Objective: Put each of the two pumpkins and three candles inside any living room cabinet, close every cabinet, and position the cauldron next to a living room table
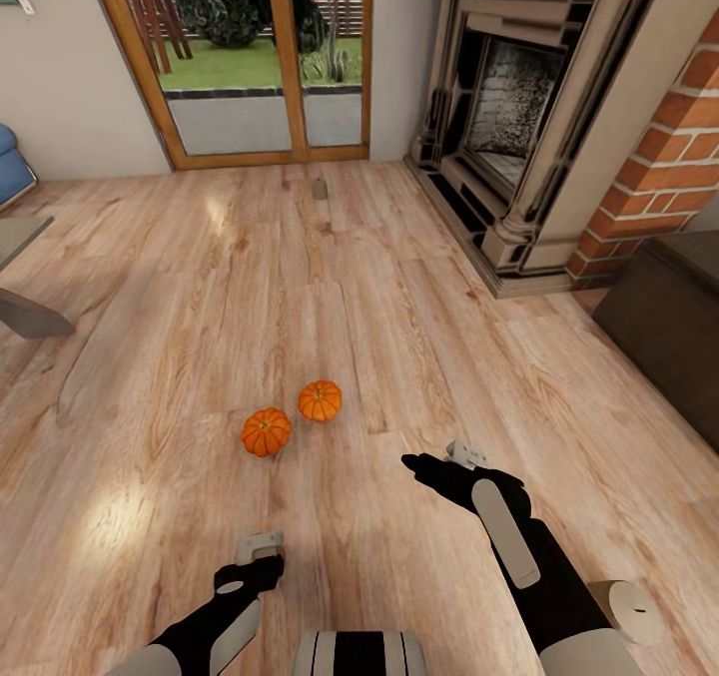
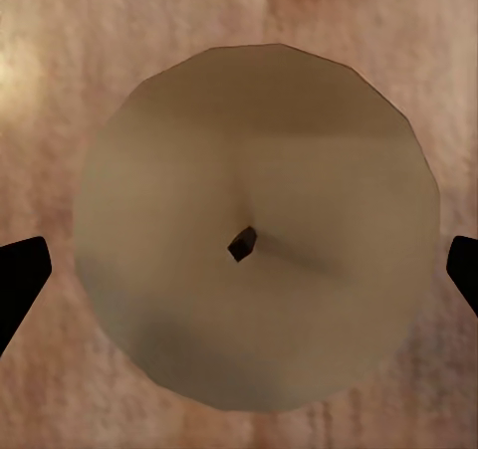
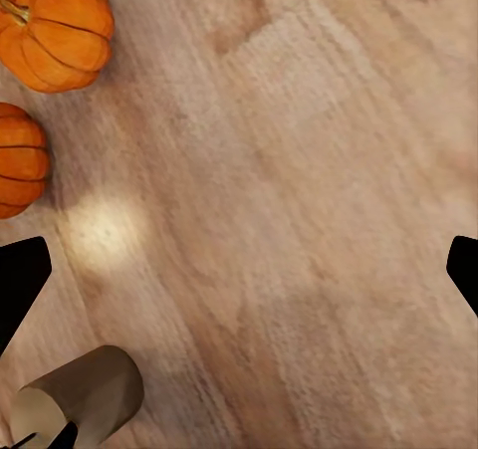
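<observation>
Two orange pumpkins (image 1: 266, 431) (image 1: 320, 400) sit side by side on the wooden floor, also seen as pumpkins (image 3: 55, 21) (image 3: 18, 160) in the right wrist view. My left gripper (image 1: 255, 564) (image 2: 239, 270) hangs open straight above a beige candle (image 2: 254, 225), its fingertips (image 2: 20, 275) either side and clear of the wax. The same candle (image 3: 85, 399) appears in the right wrist view. A second candle (image 1: 320, 189) stands far off near the glass door. My right gripper (image 1: 424, 471) (image 3: 239, 270) is open over bare floor, right of the pumpkins. The dark-brown cabinet (image 1: 669, 327) is at the right edge.
A stone fireplace (image 1: 519, 117) with a brick pillar (image 1: 669, 167) fills the back right. A wood-framed glass door (image 1: 260, 57) is at the back. A blue seat (image 1: 8, 162) and grey furniture edges (image 1: 25, 277) lie at the left.
</observation>
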